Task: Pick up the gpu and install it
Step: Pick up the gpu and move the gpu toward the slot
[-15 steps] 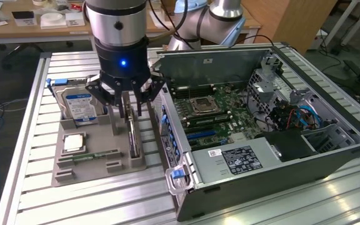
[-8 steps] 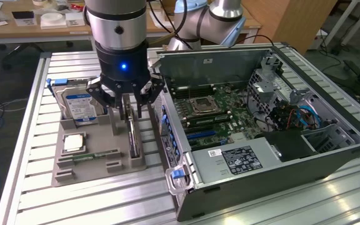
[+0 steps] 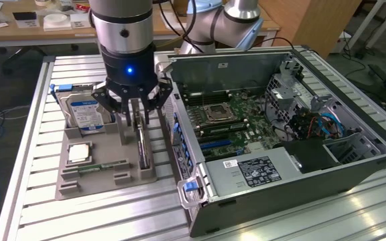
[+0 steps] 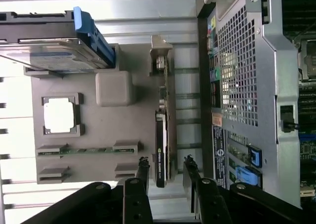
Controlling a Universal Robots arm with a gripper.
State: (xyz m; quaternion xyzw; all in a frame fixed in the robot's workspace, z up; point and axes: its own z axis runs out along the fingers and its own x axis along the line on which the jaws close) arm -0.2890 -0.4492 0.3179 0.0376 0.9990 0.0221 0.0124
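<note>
**Gripper spread over the gpu in its tray slot**

From my station I see the gripper (image 3: 138, 119) (image 4: 166, 162) spread apart, one finger on each side of the gpu (image 3: 143, 148) (image 4: 161, 135). I cannot tell whether either finger touches it. The gpu stands on edge in a slot of the grey tray (image 3: 106, 183) (image 4: 123, 130), on the side nearest the computer case (image 3: 300, 186) (image 4: 237, 75). There is small print along the card's dark edge, which I cannot read.

I count three other parts on the tray:
- One green RAM stick (image 3: 102, 165) (image 4: 84, 150), lying in its slot.
- One square processor chip (image 3: 80, 151) (image 4: 59, 115), in a recess.
- One hard drive (image 3: 87, 113) (image 4: 49, 53), upright at the far end. Its blue label is too fine for me to read.

Just beside the tray, the case lies open on the slatted metal table (image 3: 112, 216). Inside, two black-and-white stickers sit on the power supply, with illegible text. Past it I see the motherboard (image 3: 226, 120). Furthest off is a wooden desk (image 3: 18, 30).
</note>
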